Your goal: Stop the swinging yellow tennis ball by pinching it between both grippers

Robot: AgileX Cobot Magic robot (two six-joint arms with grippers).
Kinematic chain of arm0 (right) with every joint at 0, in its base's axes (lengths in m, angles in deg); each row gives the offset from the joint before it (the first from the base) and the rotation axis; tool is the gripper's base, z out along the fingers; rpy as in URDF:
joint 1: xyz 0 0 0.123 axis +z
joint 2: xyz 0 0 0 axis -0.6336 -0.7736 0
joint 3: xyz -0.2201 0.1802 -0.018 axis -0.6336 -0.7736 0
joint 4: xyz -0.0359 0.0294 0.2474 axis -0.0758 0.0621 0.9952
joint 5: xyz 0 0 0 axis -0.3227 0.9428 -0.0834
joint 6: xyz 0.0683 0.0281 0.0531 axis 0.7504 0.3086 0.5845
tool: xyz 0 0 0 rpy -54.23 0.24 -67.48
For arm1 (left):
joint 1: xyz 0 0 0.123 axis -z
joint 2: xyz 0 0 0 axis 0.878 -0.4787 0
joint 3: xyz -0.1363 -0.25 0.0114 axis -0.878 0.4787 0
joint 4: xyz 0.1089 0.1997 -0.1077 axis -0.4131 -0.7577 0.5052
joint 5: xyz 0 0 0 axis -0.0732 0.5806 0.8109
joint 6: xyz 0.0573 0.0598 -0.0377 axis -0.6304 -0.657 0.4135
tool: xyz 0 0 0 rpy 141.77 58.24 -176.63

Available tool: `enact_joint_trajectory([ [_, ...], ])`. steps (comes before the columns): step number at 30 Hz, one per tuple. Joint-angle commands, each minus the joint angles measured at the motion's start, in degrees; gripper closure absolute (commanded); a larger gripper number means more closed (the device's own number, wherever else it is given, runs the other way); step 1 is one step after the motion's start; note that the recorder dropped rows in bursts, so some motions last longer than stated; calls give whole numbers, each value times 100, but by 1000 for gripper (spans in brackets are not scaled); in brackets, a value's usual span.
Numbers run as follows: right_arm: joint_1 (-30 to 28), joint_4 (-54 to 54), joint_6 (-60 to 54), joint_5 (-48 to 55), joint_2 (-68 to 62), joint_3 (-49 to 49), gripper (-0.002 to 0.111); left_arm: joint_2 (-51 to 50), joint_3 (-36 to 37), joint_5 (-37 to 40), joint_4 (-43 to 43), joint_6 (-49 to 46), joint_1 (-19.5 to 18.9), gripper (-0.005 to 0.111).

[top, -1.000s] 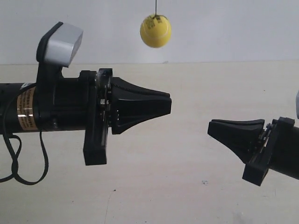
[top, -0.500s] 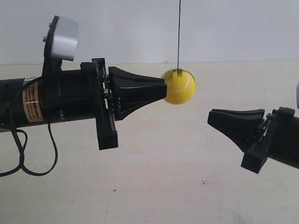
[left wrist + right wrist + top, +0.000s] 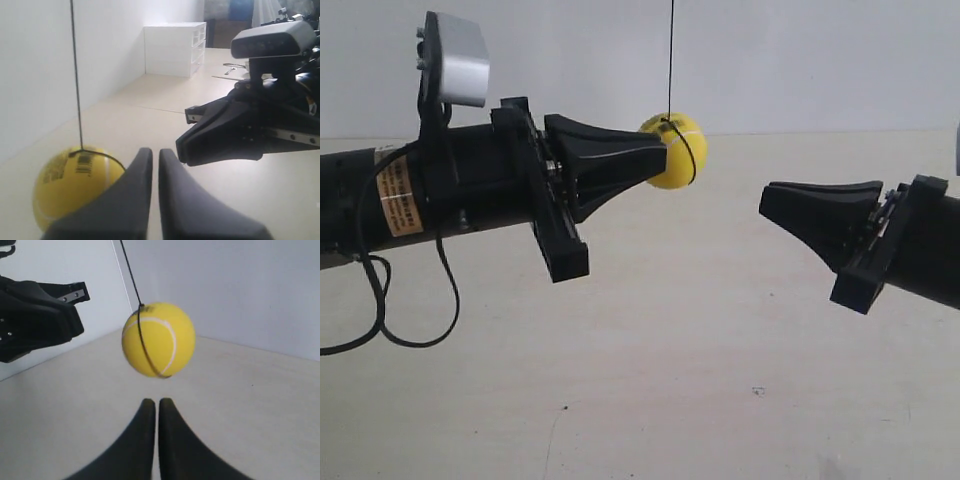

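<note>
The yellow tennis ball hangs on a thin dark string above the beige table. My left gripper, on the arm at the exterior view's left, is shut, and its tip is level with the ball but does not touch it. In the left wrist view the ball sits close beside the shut left gripper, barcode print showing. My right gripper is shut too, apart from the ball and a little lower. From the right wrist, the ball floats ahead of the right gripper, untouched.
A white wall stands behind the table. A black cable loops down from the left arm. A white drawer unit stands at the far end of the table. The right arm's grey camera module faces the left wrist.
The ball swung down from high up, past the left tip, and is now back near it, slightly higher. The left arm rose and tilted up; the right gripper lifted slightly.
</note>
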Motion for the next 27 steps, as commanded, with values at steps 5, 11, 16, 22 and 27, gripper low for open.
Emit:
enact_joint_trajectory([
  [5,-15,-203,42,-68,13,458,108,-35,-386,921,107,14,29,102],
  [11,-15,-262,119,-68,13,751,108,-35,-432,1113,105,-166,14,102],
  [16,-15,-480,133,-68,13,1016,108,-35,-450,1229,118,-376,14,102],
  [22,-15,-637,267,2,13,1203,108,-35,-485,1437,319,-475,14,102],
  [27,-15,-1066,425,103,13,1203,108,-170,-485,1454,94,-273,14,102],
])
